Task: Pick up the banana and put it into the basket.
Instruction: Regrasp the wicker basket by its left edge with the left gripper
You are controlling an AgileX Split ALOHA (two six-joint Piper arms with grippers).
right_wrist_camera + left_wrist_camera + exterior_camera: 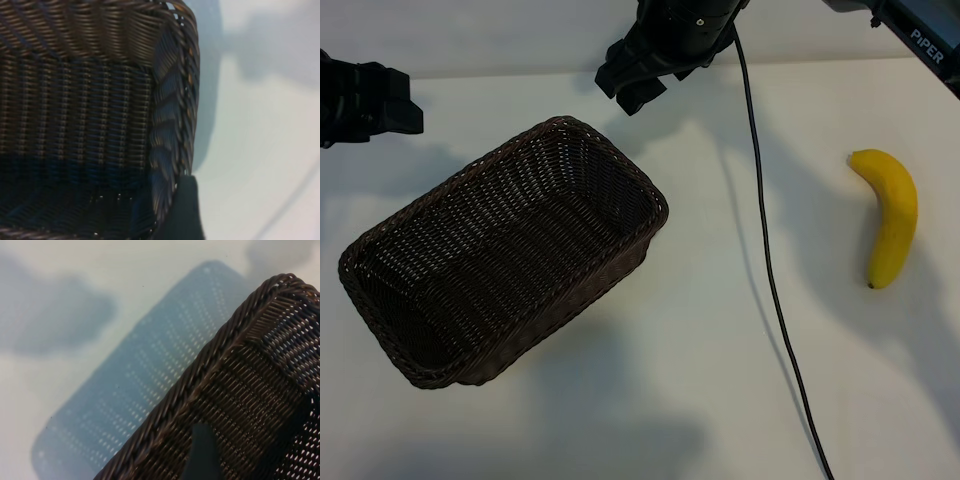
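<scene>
Light falls bright and even on the white worktop (650, 400), which reads slightly washed out in the exterior view. Soft grey shadows with blurred edges spread beside the basket (500, 250), beneath the arms at the top edge, and around the banana (892, 215), which shows no glare. The basket's interior stays dark. In the left wrist view the gripper finger near the lens is soft, and the basket throws a bluish shadow dotted with pinpoints of light. The right wrist view is dim inside the basket, its lower part nearly black and out of focus.
</scene>
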